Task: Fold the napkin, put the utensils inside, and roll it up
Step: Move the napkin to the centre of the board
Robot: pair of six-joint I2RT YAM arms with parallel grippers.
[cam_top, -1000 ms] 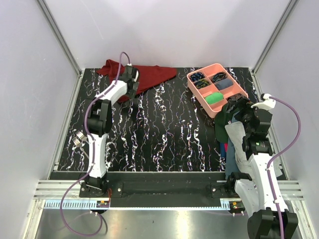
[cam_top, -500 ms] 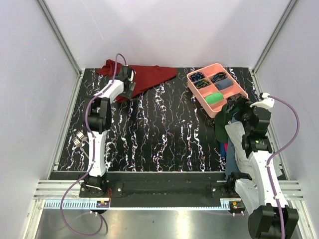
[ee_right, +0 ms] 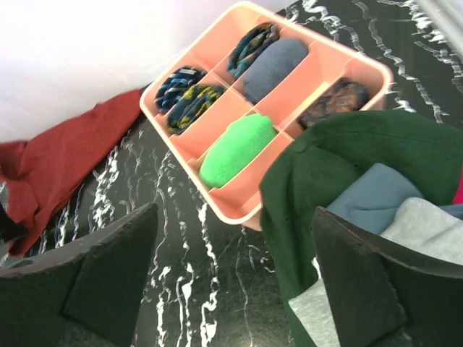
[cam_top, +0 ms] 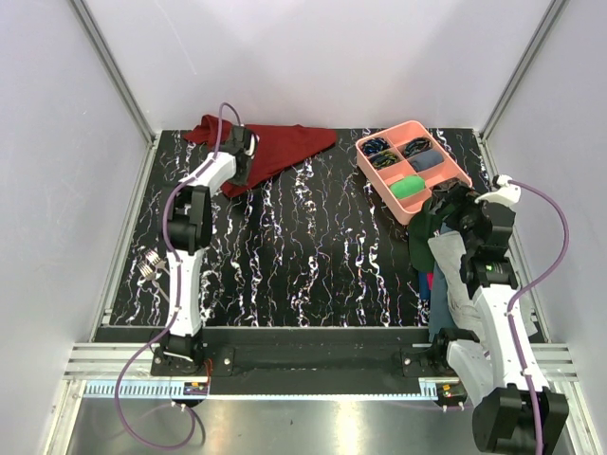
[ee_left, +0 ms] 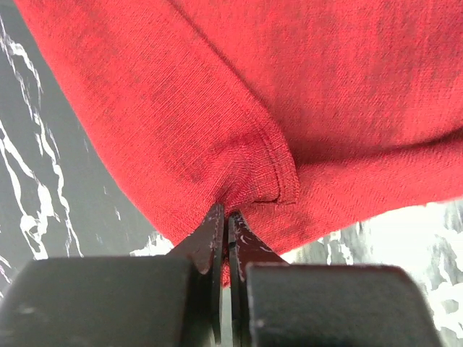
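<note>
The maroon napkin point(cam_top: 289, 144) lies crumpled at the back left of the marbled table. My left gripper point(cam_top: 243, 159) reaches to the napkin's near edge. In the left wrist view the left gripper point(ee_left: 226, 218) is shut, pinching a hemmed fold of the napkin point(ee_left: 239, 108) between its tips. The utensils point(cam_top: 149, 267) lie as a small silvery cluster near the table's left edge, far from both grippers. My right gripper point(cam_top: 453, 205) hovers open at the right, and in its wrist view the right gripper point(ee_right: 233, 217) holds nothing, above bare table beside the pink tray.
A pink divided tray point(cam_top: 457, 176) with rolled socks stands at the back right, its rim point(ee_right: 235, 215) just ahead of my right fingers. A pile of green, grey and blue clothes point(cam_top: 438, 258) lies under the right arm. White walls enclose the table.
The left gripper has closed on the napkin's edge after shifting slightly toward the left. The right arm has barely moved.
</note>
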